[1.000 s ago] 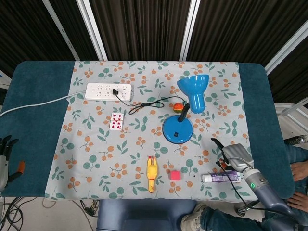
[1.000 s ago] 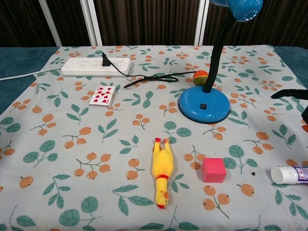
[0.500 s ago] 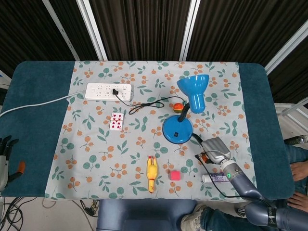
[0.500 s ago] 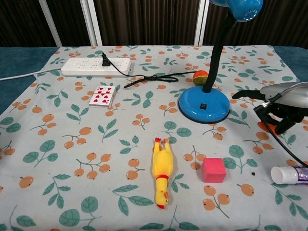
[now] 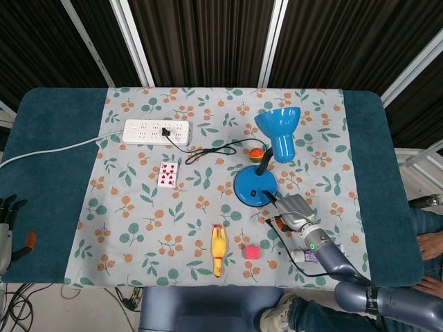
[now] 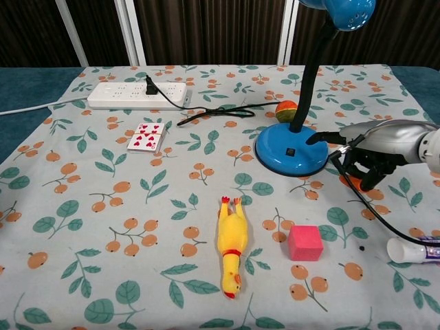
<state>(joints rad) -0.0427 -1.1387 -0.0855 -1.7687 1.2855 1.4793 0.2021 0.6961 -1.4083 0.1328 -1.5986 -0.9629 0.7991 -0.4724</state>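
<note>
The right hand (image 5: 292, 209) hovers just beside the blue desk lamp (image 5: 255, 187), at about four o'clock from its round base, fingers apart and curved downward with nothing in them; in the chest view one fingertip (image 6: 317, 137) reaches over the rim of the base, though contact cannot be made out. The lamp has a flat glossy blue disc for a base with a small black switch on top, a black bendable neck rising from it, and a blue cone-shaped shade tipped toward two o'clock. Its black cord (image 5: 211, 150) runs toward ten o'clock to a white power strip (image 5: 156, 131). A small orange-and-green ball (image 5: 255, 153) lies just behind the base at twelve o'clock. A pink cube (image 5: 252, 252) sits near the hand at seven o'clock, a yellow rubber chicken (image 5: 218, 249) beyond it at eight o'clock, and a white tube (image 5: 304, 255) lies at five o'clock on the floral cloth of the worktop (image 5: 48, 173). Playing cards (image 5: 167, 174) lie well apart at nine o'clock. The left hand (image 5: 7, 225) hovers over the worktop's left end, fingers loosely spread, holding nothing.
</note>
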